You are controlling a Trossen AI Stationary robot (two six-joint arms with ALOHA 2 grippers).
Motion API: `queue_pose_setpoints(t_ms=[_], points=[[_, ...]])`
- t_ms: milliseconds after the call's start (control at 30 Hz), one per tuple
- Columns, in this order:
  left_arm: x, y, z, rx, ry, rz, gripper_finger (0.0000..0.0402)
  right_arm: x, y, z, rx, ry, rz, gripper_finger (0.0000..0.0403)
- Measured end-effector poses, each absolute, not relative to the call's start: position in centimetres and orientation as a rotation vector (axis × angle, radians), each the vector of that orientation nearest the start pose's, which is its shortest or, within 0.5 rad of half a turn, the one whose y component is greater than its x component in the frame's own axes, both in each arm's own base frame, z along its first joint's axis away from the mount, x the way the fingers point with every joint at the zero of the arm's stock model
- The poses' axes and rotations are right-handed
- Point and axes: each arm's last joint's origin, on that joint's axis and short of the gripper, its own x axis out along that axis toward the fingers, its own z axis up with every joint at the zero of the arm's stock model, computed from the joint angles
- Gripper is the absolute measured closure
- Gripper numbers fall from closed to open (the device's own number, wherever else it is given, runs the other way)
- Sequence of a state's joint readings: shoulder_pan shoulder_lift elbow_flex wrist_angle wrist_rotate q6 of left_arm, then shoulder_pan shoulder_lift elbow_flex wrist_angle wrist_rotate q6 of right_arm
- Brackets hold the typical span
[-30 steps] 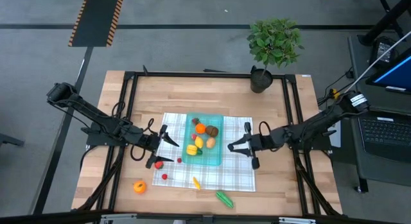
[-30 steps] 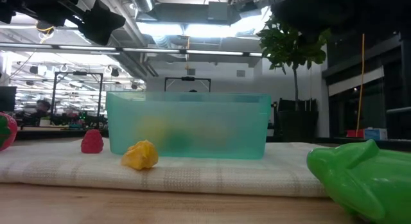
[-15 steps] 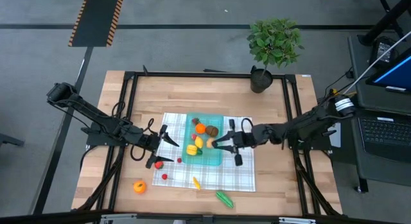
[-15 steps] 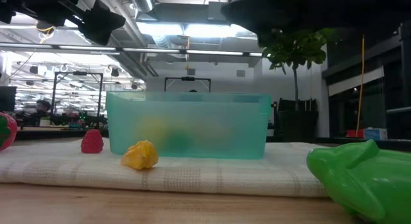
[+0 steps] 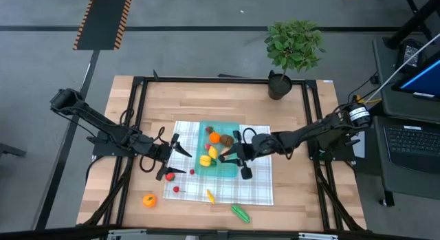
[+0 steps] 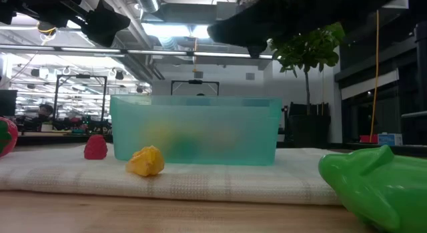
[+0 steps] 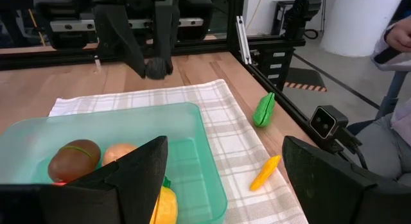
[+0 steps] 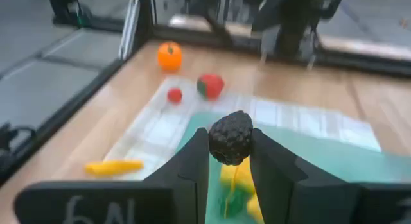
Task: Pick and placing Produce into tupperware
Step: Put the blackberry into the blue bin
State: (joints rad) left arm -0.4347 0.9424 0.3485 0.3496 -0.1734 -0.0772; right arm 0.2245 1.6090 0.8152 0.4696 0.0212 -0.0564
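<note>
We see the right gripper (image 8: 230, 161) clamped on a dark, bumpy berry-like piece of produce (image 8: 231, 138), held between its two fingers above the tupperware (image 5: 232, 168). In the high view that gripper (image 5: 230, 155) reaches in from the right, over the container's right half. The teal container sits on a white-and-green checked cloth (image 5: 258, 185) near the middle of the wooden table (image 5: 206, 102).

Inside the container we can make out an orange piece (image 5: 214, 137), a brown one (image 5: 227, 140), a tan one (image 5: 224, 151) and yellow ones (image 5: 205, 159). Still on the cloth: a red strawberry-like piece (image 5: 170, 176) and a small red piece (image 5: 177, 189) to the left of the container, a yellow-orange piece (image 5: 210, 196) near its front edge, and a green piece (image 5: 240, 212) at the cloth's near edge. An orange fruit (image 5: 149, 200) lies on bare wood at the near left.

The left gripper (image 5: 170, 157) waits at the left edge of the cloth, just beside the container, its fingers (image 7: 138, 176) spread apart and holding nothing.

A potted plant (image 5: 292, 47) stands at the far right of the table. On the right gripper's body there is handwriting — we can only partly read it, something like "6AL" (image 8: 96, 210).
</note>
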Motion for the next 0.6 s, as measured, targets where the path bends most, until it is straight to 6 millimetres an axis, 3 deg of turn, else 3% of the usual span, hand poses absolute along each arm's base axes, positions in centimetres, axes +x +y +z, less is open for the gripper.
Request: queue_pose_setpoints(t_ms=[400,600], points=[[17.9,-7.8,20.6,-0.005,0.244,-0.251,0.0104,33.4,7.5,22.5,-0.114,0.71,0.255,0.031],[17.9,-7.8,20.6,-0.005,0.244,-0.25,0.0104,33.6,6.8,22.9,-0.095,0.733,0.23,0.031]])
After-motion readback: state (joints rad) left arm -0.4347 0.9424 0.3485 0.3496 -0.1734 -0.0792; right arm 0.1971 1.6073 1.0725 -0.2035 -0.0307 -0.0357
